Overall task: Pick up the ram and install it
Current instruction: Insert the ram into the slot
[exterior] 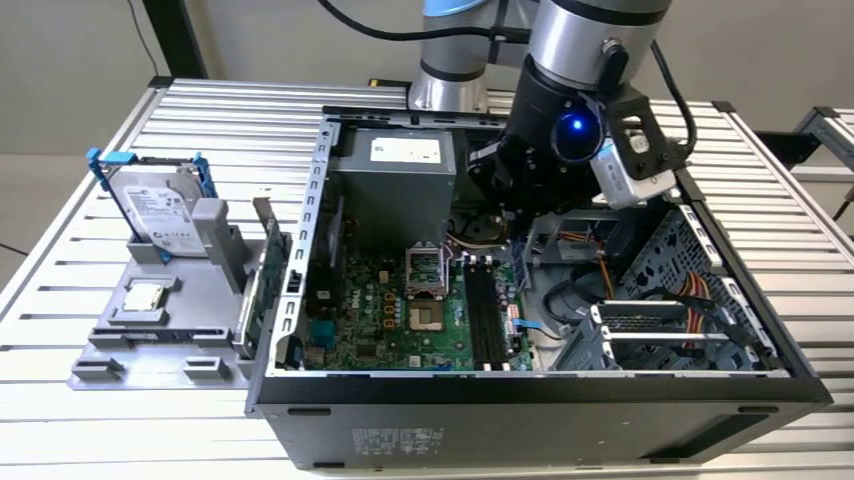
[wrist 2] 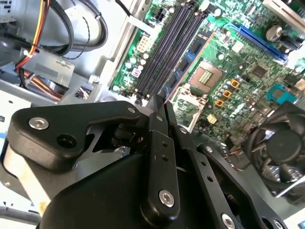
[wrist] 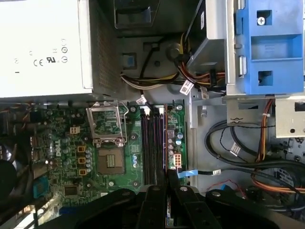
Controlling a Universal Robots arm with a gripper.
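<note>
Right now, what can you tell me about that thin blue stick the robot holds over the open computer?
The ram is a long, thin blue circuit board carrying small black chips, seen nearly edge-on in both wrist views. The middle sits clamped between the shut jaws of the gripper. The rest reaches out over the green motherboard, running alongside the long black slots. Whether it touches them cannot be told.

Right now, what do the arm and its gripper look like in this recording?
In the exterior view the arm is silver-grey tube with a blue-grey joint cap near the base and black cables looping off it. Its black wrist carries a glowing blue light and a silver-white camera module. In the second wrist view the gripper is matt black: flat linkage bars joined by silver screws.
</note>
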